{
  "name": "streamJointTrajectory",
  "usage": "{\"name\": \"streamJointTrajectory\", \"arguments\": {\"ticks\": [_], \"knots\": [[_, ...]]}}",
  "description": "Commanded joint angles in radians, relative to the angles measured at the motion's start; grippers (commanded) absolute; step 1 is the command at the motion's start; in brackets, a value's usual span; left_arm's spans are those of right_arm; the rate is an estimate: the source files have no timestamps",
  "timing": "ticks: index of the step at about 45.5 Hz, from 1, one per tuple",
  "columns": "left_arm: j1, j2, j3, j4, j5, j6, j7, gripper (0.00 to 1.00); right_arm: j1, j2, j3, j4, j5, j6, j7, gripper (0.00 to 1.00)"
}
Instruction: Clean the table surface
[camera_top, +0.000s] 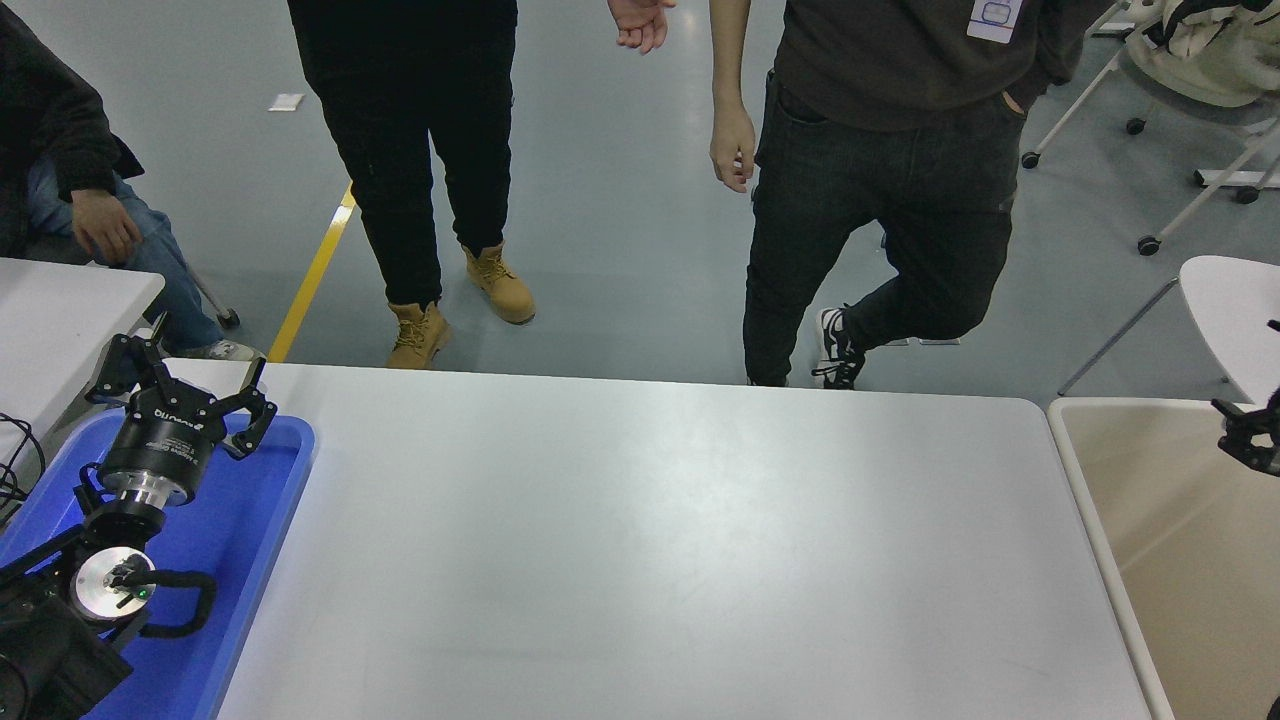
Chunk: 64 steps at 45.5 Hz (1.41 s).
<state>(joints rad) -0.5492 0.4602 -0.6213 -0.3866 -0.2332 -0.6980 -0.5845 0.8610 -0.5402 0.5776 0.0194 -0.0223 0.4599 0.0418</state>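
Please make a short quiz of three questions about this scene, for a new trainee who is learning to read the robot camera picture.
1. True or false: the left end effector hangs over the blue tray with its fingers spread open.
2. Where does the right end effector show? A) over the middle of the table surface; B) at the right edge of the picture, over the beige bin; C) inside the blue tray.
3. Fill in: the person in the middle at the far side wears ____ boots.

Key: 1 true; 2 B; 3 tan.
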Motion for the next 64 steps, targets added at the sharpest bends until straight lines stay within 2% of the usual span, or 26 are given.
{"name": "streamJointTrajectory", "arguments": {"ticks": [1, 8, 24, 34, 46, 64], "knots": [[0.000, 0.000, 0.000, 0.000, 0.000, 0.000, 0.000, 1.00, 0.049, 0.034, 0.011, 0.001, 0.001, 0.046, 0.032, 0.99], [0.000, 0.000, 0.000, 0.000, 0.000, 0.000, 0.000, 1.00, 0.050, 0.060, 0.028, 0.001, 0.001, 0.046, 0.076, 0.99], [0.000, 0.000, 0.000, 0.000, 0.000, 0.000, 0.000, 1.00, 0.050, 0.052, 0.068, 0.001, 0.002, 0.063, 0.102, 0.99], [0.000, 0.000, 0.000, 0.000, 0.000, 0.000, 0.000, 1.00, -0.039, 0.048, 0.183, 0.060, 0.002, 0.088, 0.135, 0.99], [0.000, 0.000, 0.000, 0.000, 0.000, 0.000, 0.000, 1.00, -0.220, 0.040, 0.323, 0.257, -0.002, 0.089, 0.159, 0.99], [0.000, 0.000, 0.000, 0.000, 0.000, 0.000, 0.000, 1.00, -0.257, 0.043, 0.370, 0.286, -0.018, 0.088, 0.159, 0.99]]}}
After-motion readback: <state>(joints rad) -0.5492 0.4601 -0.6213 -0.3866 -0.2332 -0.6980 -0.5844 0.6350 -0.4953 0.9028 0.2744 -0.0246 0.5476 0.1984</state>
